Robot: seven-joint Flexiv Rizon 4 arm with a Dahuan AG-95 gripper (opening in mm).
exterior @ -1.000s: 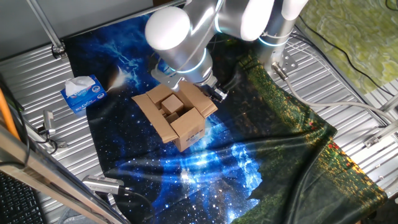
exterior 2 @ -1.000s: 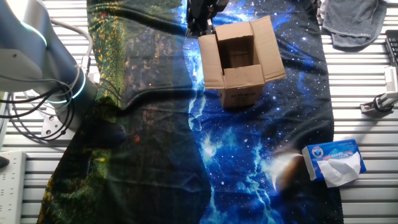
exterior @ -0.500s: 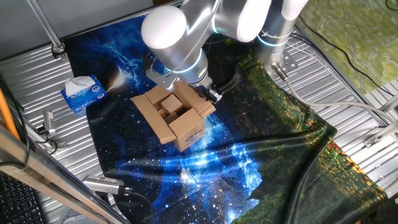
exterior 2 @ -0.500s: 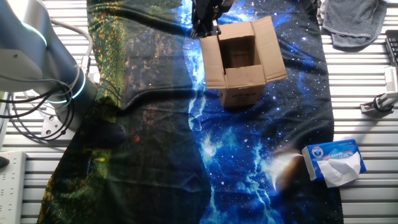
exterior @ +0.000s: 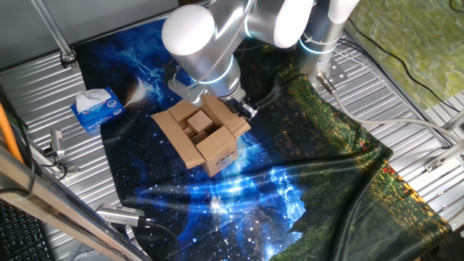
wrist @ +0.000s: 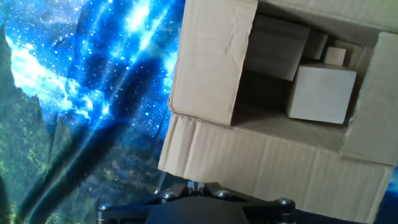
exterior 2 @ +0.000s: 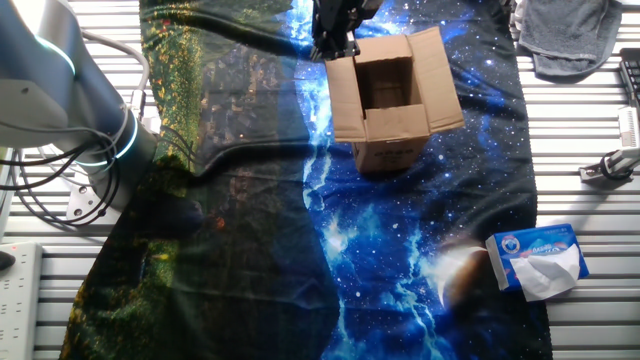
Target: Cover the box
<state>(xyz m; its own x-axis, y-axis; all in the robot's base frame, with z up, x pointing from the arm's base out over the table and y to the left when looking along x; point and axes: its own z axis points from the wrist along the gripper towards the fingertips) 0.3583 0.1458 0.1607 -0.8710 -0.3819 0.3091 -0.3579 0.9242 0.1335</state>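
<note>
The box (exterior 2: 392, 110), a small brown cardboard carton, stands near the middle of a galaxy-print cloth (exterior 2: 400, 250) on the slatted table (exterior: 406, 109), its four top flaps up or splayed outward and a few pale blocks (wrist: 320, 93) showing inside; the gripper (exterior 2: 333, 40) hangs at the box's corner on the arm's side, against the flap nearest it, and its jaws are closed, though the arm hides them in one fixed view and they show only as a dark shape in the other. The carton looks light enough to slide on the cloth if pushed low, so the likely place to work is the free edge of a flap, which should hinge easily along its crease yet spring back once released; corrugated board is stiff across the panel but dents under a hard pinch. Compared with a second ago, the arm's white joint has drifted a little toward the far-left corner of the box in the one fixed view, the gripper has edged closer along the flap, and the box itself has shifted slightly with it; a blue-and-white tissue box (exterior: 96, 109) lies well apart, unmoved
</note>
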